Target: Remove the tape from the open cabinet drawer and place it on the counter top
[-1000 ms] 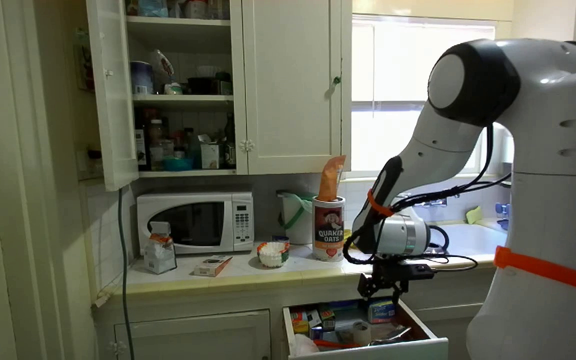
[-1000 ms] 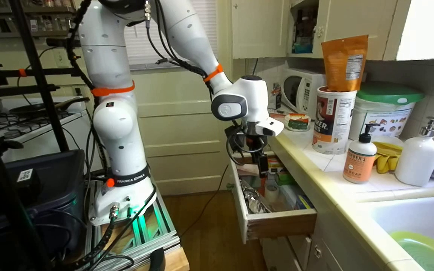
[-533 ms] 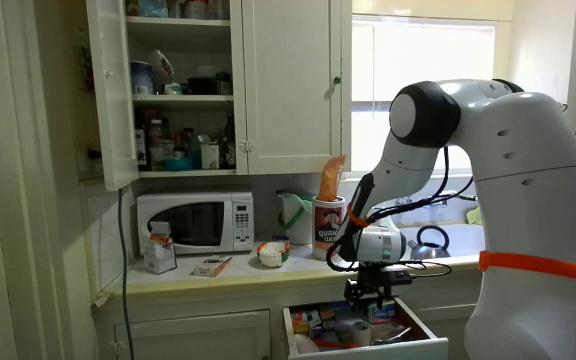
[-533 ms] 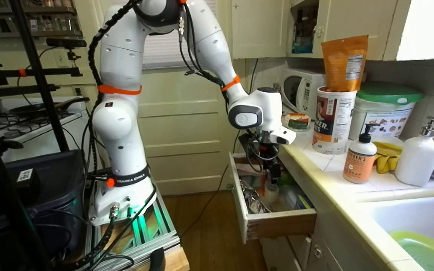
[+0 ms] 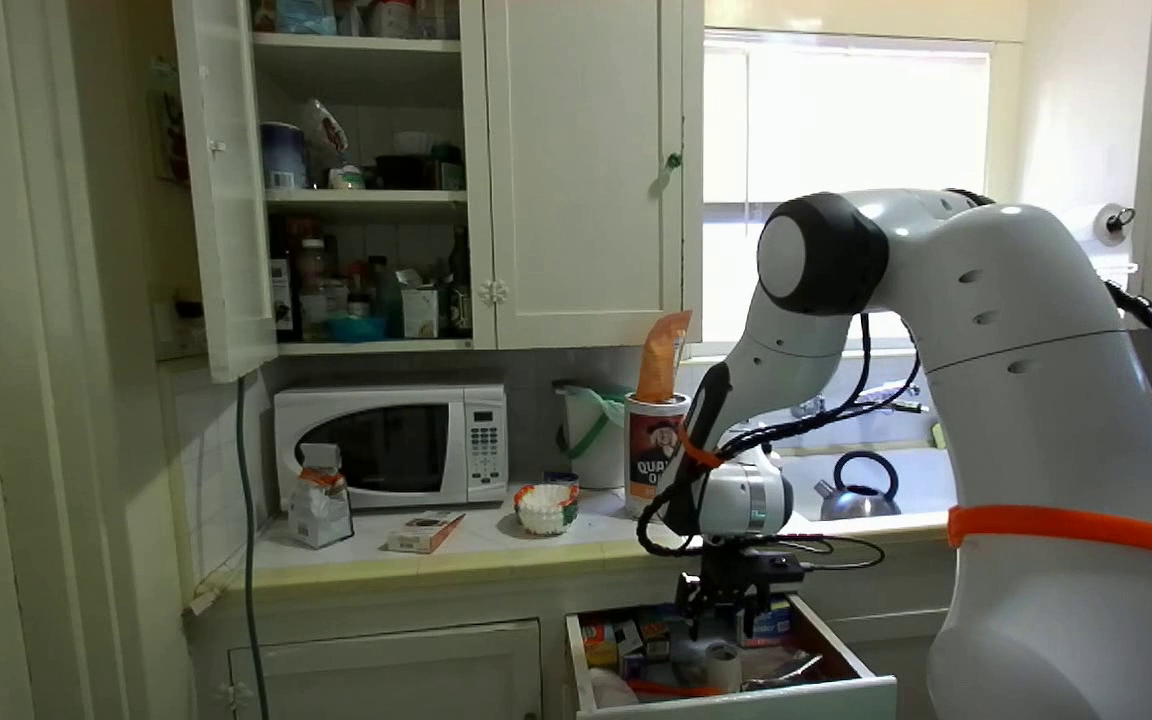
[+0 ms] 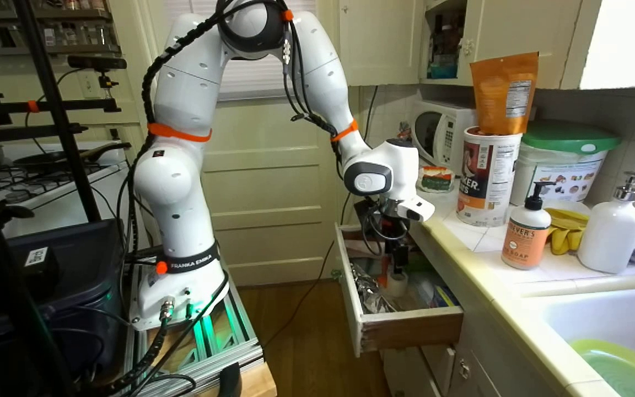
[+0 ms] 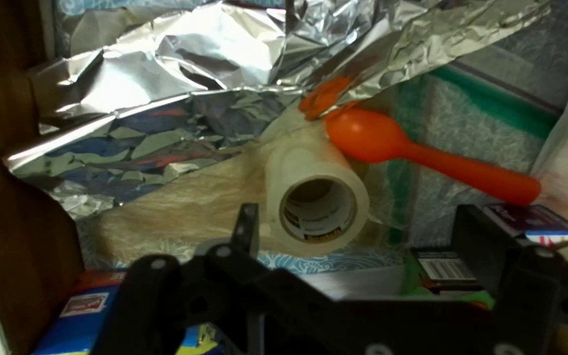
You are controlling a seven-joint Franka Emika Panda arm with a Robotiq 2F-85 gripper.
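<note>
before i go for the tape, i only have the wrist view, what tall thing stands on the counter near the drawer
Observer: An oats canister stands on the counter near the drawer; both exterior views show it.
Operator: does anything stick up from it
Observer: Yes, an orange pouch rises from its top.
Operator: and is anything standing between it and the sink
Observer: Yes, in an exterior view a soap bottle stands between it and the sink.
</note>
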